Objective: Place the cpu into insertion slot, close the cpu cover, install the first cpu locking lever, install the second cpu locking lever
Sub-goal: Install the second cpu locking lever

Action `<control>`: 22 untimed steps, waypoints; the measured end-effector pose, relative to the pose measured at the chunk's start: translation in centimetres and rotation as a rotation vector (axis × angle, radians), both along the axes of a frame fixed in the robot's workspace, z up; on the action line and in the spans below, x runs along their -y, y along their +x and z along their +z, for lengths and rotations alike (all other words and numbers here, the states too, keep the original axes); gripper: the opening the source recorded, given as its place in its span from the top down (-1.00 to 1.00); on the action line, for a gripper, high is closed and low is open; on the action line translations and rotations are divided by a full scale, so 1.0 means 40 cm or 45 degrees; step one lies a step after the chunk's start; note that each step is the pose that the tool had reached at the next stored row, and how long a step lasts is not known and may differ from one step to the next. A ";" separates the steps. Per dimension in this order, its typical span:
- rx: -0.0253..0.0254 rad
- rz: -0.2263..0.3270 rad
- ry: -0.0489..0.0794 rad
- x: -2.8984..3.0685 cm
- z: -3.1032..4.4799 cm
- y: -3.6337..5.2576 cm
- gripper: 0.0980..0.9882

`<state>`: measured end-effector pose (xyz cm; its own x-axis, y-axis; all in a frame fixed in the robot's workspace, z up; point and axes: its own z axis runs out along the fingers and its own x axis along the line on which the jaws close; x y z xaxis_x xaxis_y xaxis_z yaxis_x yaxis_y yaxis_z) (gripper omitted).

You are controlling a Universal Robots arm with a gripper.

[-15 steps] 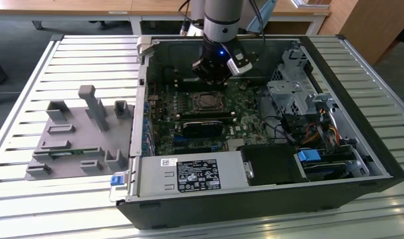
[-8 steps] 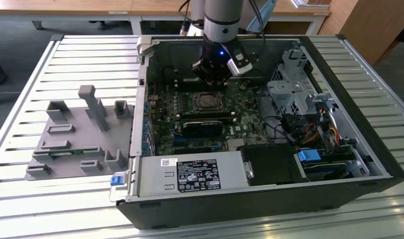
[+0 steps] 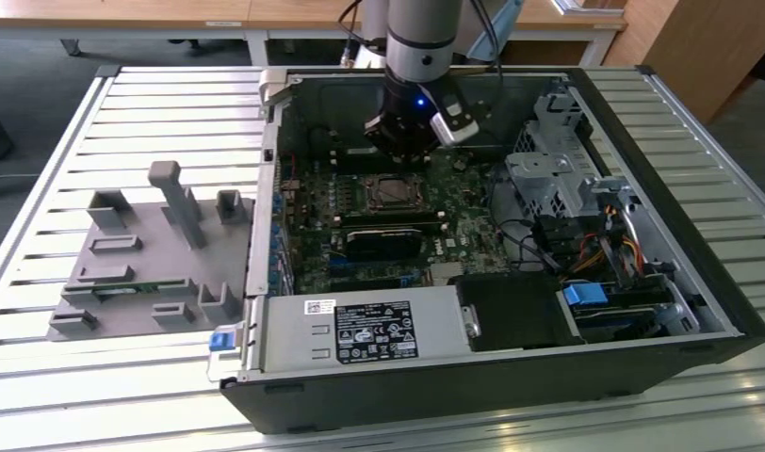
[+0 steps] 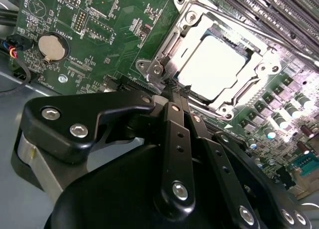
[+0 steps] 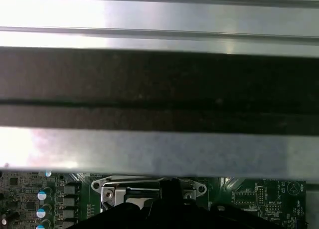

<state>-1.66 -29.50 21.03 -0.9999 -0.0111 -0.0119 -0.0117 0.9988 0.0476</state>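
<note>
We see the pincer (image 4: 175,92), fingers together, empty, at the cover (image 4: 164,49) edge; cpu (image 4: 212,64) seated just beyond.

Computer case (image 3: 509,377): lies open on the bench (image 3: 56,395). Motherboard (image 3: 314,245): inside the case. Insertion slot (image 3: 390,193): on the motherboard, the cpu (image 4: 212,64) seated in it. Fixture plate (image 3: 131,273): on the bench, beside the case toward the exterior view's left. Gripper (image 4: 174,89): just beside the slot's edge.

Cpu (image 4: 212,64) seated in insertion slot (image 4: 185,43); cpu cover (image 4: 230,33) shut over it; fingers (image 4: 175,92) closed, tips at frame edge.
</note>
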 end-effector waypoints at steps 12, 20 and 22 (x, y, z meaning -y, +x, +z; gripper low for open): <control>-0.0002 0.000 0.000 0.020 0.002 0.000 0.98; 0.0001 0.000 0.000 0.021 0.032 0.000 0.98; -0.0001 0.000 0.000 0.024 0.032 0.000 0.98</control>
<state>-1.66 -30.44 22.30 -0.9999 -0.0112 -0.0119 -0.0117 0.9988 0.0476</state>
